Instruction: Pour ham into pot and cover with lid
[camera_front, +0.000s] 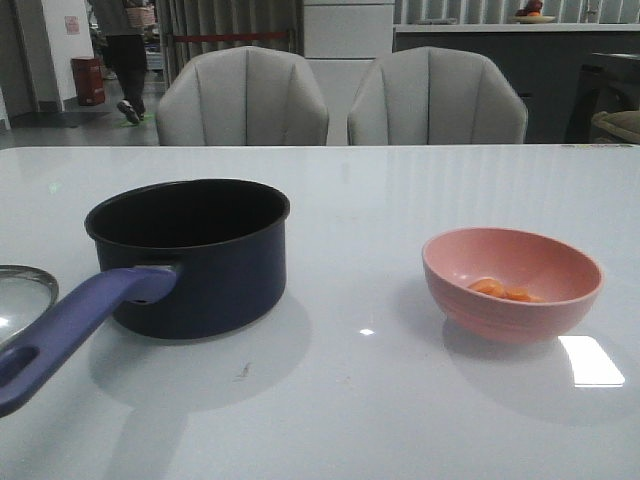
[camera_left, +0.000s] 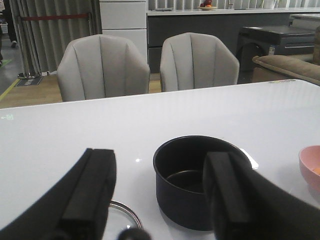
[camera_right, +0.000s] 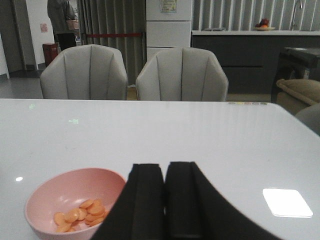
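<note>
The dark navy pot (camera_front: 195, 255) stands on the white table at the left, its purple-blue handle (camera_front: 70, 325) pointing toward the near left. The glass lid (camera_front: 22, 300) lies flat at the far left edge, mostly cut off. A pink bowl (camera_front: 512, 282) at the right holds several thin orange ham slices (camera_front: 503, 291). No gripper shows in the front view. In the left wrist view my left gripper (camera_left: 160, 195) is open and empty, with the pot (camera_left: 192, 182) and the lid's rim (camera_left: 125, 215) between its fingers. In the right wrist view my right gripper (camera_right: 165, 200) is shut and empty, beside the bowl (camera_right: 75, 200) with the ham (camera_right: 80, 215).
Two grey chairs (camera_front: 245, 100) stand behind the table's far edge. A bright light reflection (camera_front: 590, 360) lies on the table near the bowl. A person (camera_front: 125, 50) walks far back at the left.
</note>
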